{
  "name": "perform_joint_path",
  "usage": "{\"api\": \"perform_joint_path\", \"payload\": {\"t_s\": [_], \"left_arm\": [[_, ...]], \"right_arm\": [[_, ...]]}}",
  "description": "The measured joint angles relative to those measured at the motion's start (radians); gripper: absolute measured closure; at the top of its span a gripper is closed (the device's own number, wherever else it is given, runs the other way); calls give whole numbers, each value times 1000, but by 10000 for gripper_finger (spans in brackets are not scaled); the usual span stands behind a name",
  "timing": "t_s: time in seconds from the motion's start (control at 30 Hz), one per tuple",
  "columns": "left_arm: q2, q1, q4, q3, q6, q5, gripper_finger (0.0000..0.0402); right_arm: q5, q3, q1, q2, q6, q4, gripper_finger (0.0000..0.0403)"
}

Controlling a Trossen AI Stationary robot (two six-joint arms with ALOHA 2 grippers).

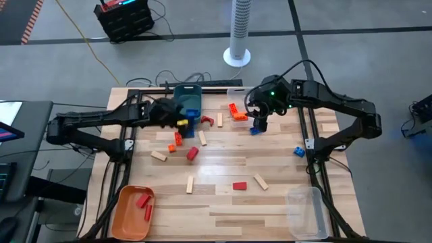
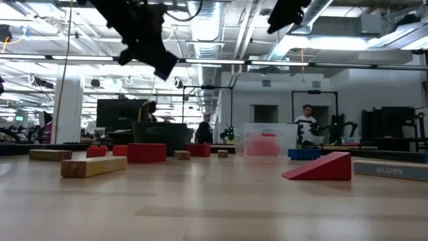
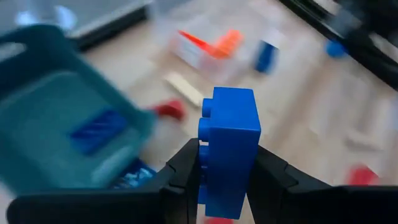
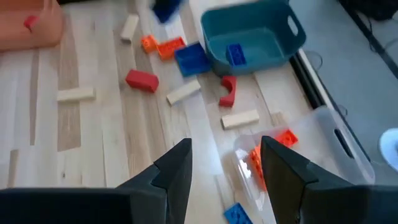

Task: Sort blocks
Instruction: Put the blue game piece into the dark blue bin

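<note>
Left gripper (image 3: 222, 186), jaws clamped on a blue brick (image 3: 228, 149), hangs by the teal bin (image 1: 188, 101); right gripper (image 4: 224, 165), jaws apart and empty, over the counter (image 1: 223, 202); next: centre, release into bin.

A bright blue block (image 3: 229, 149) is sitting between the dark fingers (image 3: 186, 168) of the left gripper (image 3: 225, 180). A teal bin (image 1: 187, 101) is showing at the pale wood table's (image 1: 223, 202) far edge, an orange bin (image 1: 128, 214) at its near left corner, holding red blocks (image 1: 144, 206).
</note>
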Motion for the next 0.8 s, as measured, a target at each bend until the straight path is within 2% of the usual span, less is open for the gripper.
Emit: {"api": "perform_joint_path", "payload": {"t_s": [0.2,0.37,0.57,0.8], "left_arm": [[115,172,-1,0,110,44,311],[244,262,-18,13,188,63,311],[384,311,-46,127,360,63,311],[559,353,-191,293,590,113,310]], "right_arm": [[0,-1,61,7,45,101,221],[3,-1,103,6,121,79,221],[38,-1,154,5,194,54,221],[87,-1,191,5,261,55,221]]}}
